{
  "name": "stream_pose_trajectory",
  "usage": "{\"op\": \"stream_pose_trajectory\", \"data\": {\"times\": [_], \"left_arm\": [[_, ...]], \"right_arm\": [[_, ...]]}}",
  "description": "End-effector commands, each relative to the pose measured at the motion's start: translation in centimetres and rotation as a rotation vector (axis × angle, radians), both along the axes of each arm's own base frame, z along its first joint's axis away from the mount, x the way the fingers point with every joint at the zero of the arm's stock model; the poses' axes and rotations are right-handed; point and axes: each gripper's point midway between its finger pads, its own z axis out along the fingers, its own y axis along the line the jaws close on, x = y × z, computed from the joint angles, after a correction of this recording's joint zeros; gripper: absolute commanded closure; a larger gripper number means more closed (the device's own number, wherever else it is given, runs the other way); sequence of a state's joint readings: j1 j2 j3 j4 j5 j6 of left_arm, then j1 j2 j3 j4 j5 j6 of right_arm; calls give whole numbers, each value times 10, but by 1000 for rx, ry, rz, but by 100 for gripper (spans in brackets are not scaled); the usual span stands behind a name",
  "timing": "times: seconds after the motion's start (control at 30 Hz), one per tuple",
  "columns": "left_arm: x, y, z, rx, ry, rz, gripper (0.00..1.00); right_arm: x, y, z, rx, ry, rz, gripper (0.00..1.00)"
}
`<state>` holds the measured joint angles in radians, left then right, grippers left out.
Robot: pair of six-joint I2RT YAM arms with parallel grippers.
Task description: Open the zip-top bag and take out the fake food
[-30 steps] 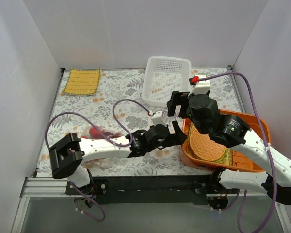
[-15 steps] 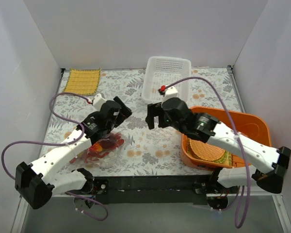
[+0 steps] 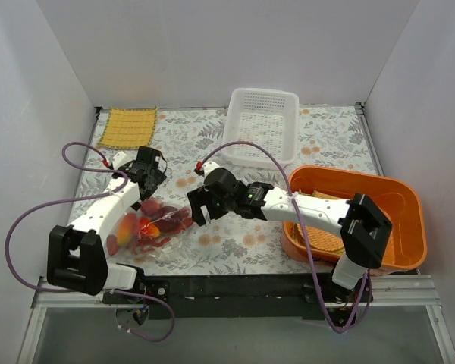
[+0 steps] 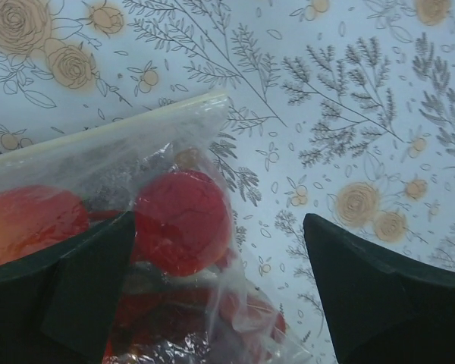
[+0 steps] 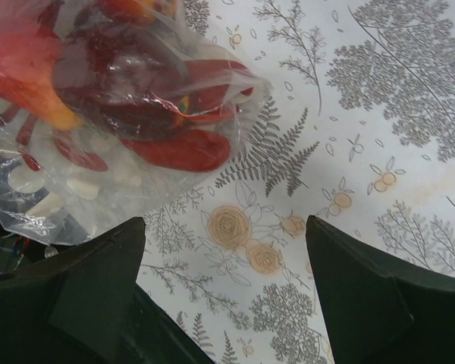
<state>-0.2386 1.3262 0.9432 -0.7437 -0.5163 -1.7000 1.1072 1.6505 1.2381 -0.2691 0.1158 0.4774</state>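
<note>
The zip-top bag (image 3: 153, 226) lies flat on the table at the front left, its zip strip (image 4: 106, 135) shut. The fake food inside it shows as a red round fruit (image 4: 183, 220), an orange-yellow fruit (image 3: 127, 225) and a red lobster (image 5: 167, 114). My left gripper (image 3: 147, 191) is open and hovers over the bag's far edge. In the left wrist view the gripper (image 4: 220, 296) has one finger over the bag and one over bare table. My right gripper (image 3: 198, 208) is open and empty just right of the bag. In the right wrist view the gripper (image 5: 227, 292) is over bare tablecloth, with the bag (image 5: 121, 98) ahead of it.
A white perforated basket (image 3: 259, 125) stands at the back middle. An orange bin (image 3: 398, 199) at the right holds a round woven mat (image 3: 318, 236). A yellow woven mat (image 3: 127, 127) lies at the back left. White walls close in three sides.
Both arms swung left to the bag. The left arm no longer lies across the table's front; its gripper now sits over the bag's far edge. The right gripper left the orange bin.
</note>
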Motion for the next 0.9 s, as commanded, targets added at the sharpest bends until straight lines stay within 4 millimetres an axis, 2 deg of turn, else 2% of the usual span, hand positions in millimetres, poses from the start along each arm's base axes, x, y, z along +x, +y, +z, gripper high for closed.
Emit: {"op": "stream_pose_trajectory", "data": {"times": [0.0, 0.07, 0.1, 0.2, 0.27, 0.37, 0.5, 0.53, 0.6, 0.67, 0.73, 0.77, 0.8, 0.83, 0.87], "left_arm": [[-9, 21, -13, 95, 49, 95, 8], [-8, 17, -23, 81, 75, 84, 9], [-5, 8, -27, 38, 69, 55, 11], [0, -10, -37, -19, 41, -15, 14], [6, -32, -42, -102, 12, -83, 16], [15, -75, -37, -185, -38, -224, 20], [13, -146, -30, -248, -66, -428, 22], [11, -160, -30, -278, -60, -473, 21], [12, -184, -18, -321, -110, -537, 20], [15, -181, -7, -311, -136, -522, 17], [25, -173, 16, -263, -184, -496, 8], [24, -163, 21, -230, -167, -475, 8], [32, -147, 29, -185, -183, -426, 8], [39, -139, 44, -174, -205, -402, 7], [38, -126, 48, -147, -193, -377, 7]], "right_arm": [[6, 45, 24, 142, -30, 94, 7], [7, 50, 22, 140, -26, 104, 7], [7, 50, 21, 137, -30, 108, 7], [11, 37, 11, 86, -49, 78, 7], [13, 26, 5, 60, -58, 52, 7], [15, 17, 7, 58, -67, 19, 8], [17, -5, 4, 18, -91, -34, 10], [20, -12, 10, 20, -110, -60, 10], [17, -23, 6, 5, -115, -76, 10], [18, -30, 12, 22, -128, -100, 9], [18, -29, 10, 24, -126, -98, 9], [19, -29, 8, 18, -123, -97, 9], [20, -26, 8, 16, -122, -95, 9], [23, -24, 6, 1, -118, -100, 9], [26, -22, 7, 2, -113, -106, 9]]}}
